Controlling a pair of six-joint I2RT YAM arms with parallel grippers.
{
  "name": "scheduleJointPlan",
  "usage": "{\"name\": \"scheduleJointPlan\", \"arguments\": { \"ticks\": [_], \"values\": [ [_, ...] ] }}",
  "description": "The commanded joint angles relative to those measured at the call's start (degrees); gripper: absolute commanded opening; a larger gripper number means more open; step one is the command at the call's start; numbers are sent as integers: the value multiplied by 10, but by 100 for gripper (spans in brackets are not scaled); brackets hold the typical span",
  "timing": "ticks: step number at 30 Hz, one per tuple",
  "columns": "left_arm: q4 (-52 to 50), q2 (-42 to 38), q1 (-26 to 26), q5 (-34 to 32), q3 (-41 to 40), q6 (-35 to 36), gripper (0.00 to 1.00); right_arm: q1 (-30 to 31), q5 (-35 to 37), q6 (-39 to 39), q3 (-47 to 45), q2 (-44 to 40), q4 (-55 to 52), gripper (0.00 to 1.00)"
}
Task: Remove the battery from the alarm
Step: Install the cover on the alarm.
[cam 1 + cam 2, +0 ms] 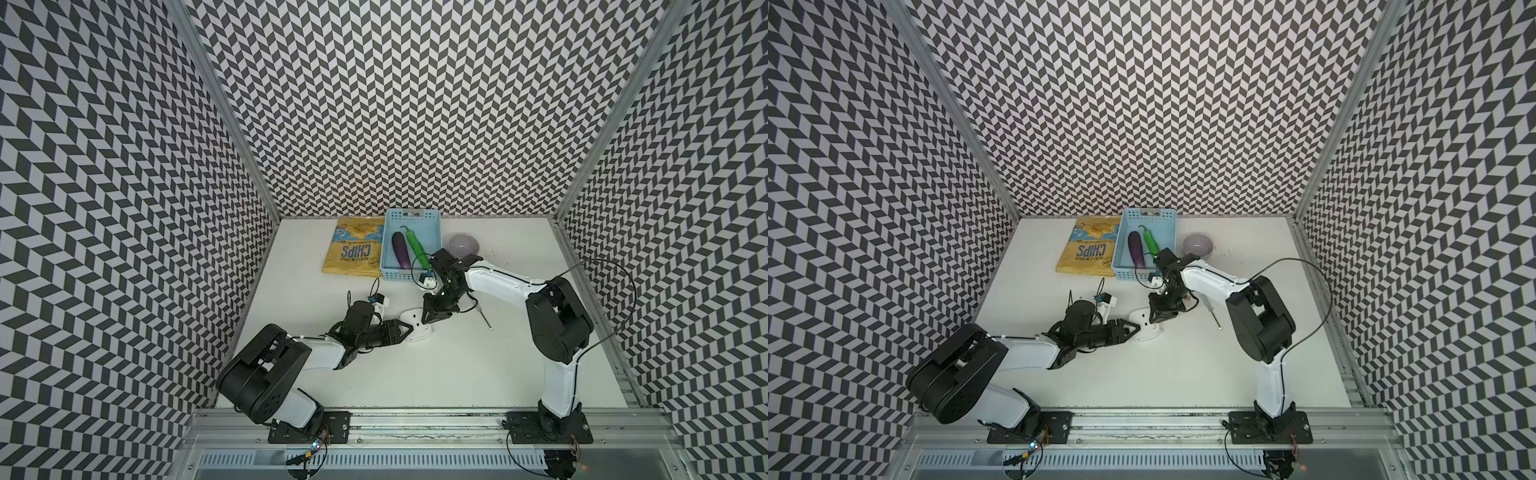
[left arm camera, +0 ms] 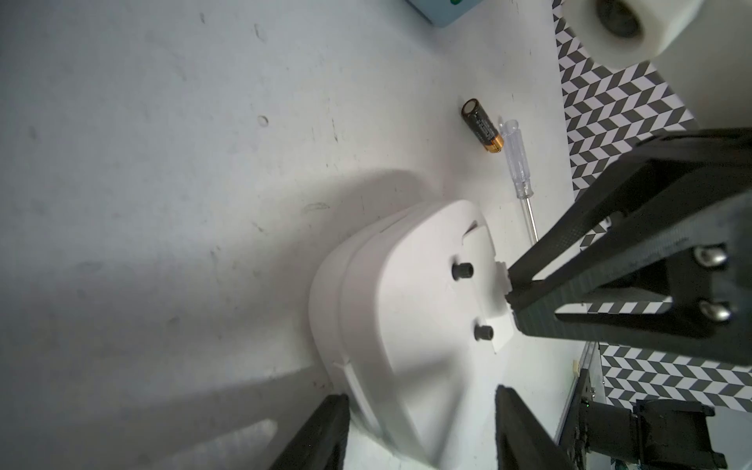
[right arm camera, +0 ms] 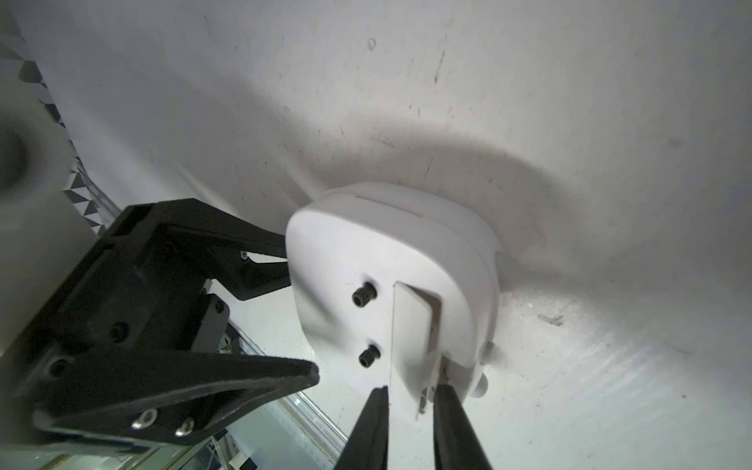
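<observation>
Fingers [image 3: 244, 378] of the left gripper [image 2: 421, 394] are about half parted and closed on the alarm [image 3: 337, 260], one on each side of its edge. They hold the white clock tipped up on the table [image 1: 457, 374], its plain back toward both wrist cameras. Out of the alarm, the battery [image 2: 482, 126] lies on its side on the table beyond the clock from those fingers, black with a gold end and well apart from every fingertip. That gold end is just beside the clear handle of the screwdriver [image 2: 516, 158], whose thin shaft runs back toward the right fingertips. The right gripper [image 3: 412, 390] reaches the clock's back from the opposite side. Its fingers [image 3: 453, 431] stand a narrow gap apart, one on each side of the near end of the small flat white cover [image 3: 411, 337], just beside its long edges. The cover sits askew in the recess in the back, one long edge lifted. Two small black knobs [image 3: 363, 294] stick out of the back between the cover and the left fingers. In both top views, farther out behind the right fingers, a light blue basket [image 1: 409, 216] holds a purple aubergine [image 1: 400, 249] and a long green pepper [image 1: 417, 245]. A pale grey bowl [image 1: 464, 245] stands near it on the right arm's side, and a yellow bag of chips [image 1: 353, 253] lies just beside it on the left arm's side.
</observation>
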Motion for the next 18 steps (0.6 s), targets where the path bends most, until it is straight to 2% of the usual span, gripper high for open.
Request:
{"name": "scheduleJointPlan", "arguments": {
  "ticks": [1,8,18],
  "values": [
    [7,-1,-7,5,16,3,57,7,12,-9,13,5,4,31],
    [1,-10,-6,-4,13,4,57,1,60,-17,34,-13,-40,43],
    [-4,-17,-4,-6,10,5,57,-11,91,-19,52,21,-33,41]
  ]
}}
